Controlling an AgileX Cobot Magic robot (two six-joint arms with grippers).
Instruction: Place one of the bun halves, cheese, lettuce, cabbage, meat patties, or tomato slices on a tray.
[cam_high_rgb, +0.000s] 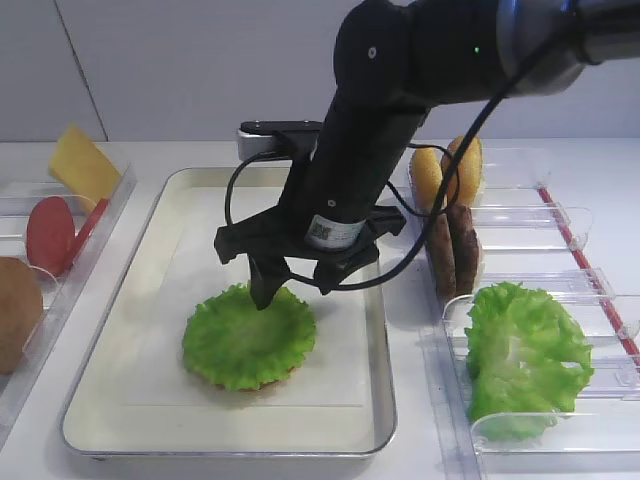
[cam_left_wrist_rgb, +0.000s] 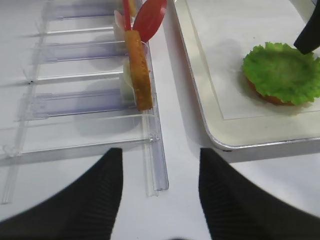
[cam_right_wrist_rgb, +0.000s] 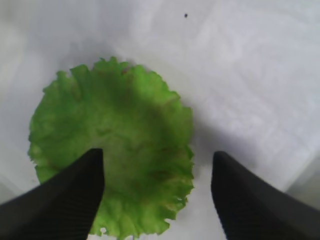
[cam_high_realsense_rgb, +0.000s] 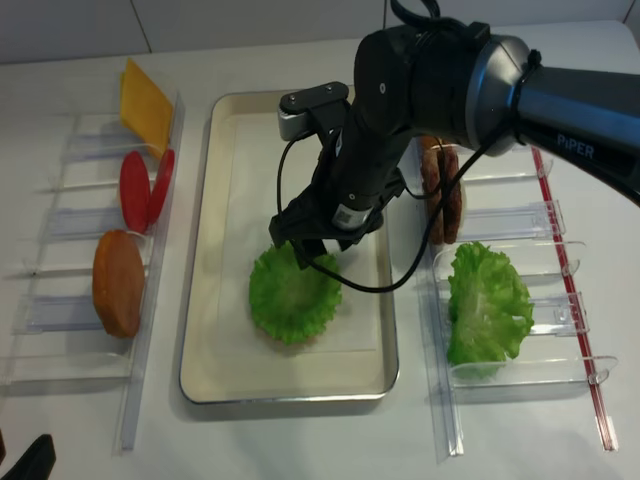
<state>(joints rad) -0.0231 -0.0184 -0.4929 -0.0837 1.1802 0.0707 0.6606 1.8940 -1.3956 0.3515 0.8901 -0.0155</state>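
On the cream tray (cam_high_rgb: 120, 290) a round ruffled lettuce (cam_high_rgb: 248, 338) leaf lies flat on a bun half, whose brown rim (cam_left_wrist_rgb: 272, 99) shows under its near edge. My right gripper (cam_high_rgb: 295, 290) hovers just above the leaf's far edge. It is open and nothing is between its fingers. In the right wrist view the lettuce (cam_right_wrist_rgb: 110, 145) lies below the spread right gripper (cam_right_wrist_rgb: 157, 155), partly under the left finger. My left gripper (cam_left_wrist_rgb: 160, 152) is open and empty over bare table, beside the clear left bins and the tray's corner (cam_left_wrist_rgb: 225, 145).
The left bins hold cheese (cam_high_rgb: 82, 165), tomato slices (cam_high_rgb: 50, 235) and a bun half (cam_high_rgb: 15, 310). The right bins hold bun halves (cam_high_rgb: 450, 172), meat patties (cam_high_rgb: 455, 250) and a thick cabbage bunch (cam_high_rgb: 525, 355). The right arm's cable loops over the tray.
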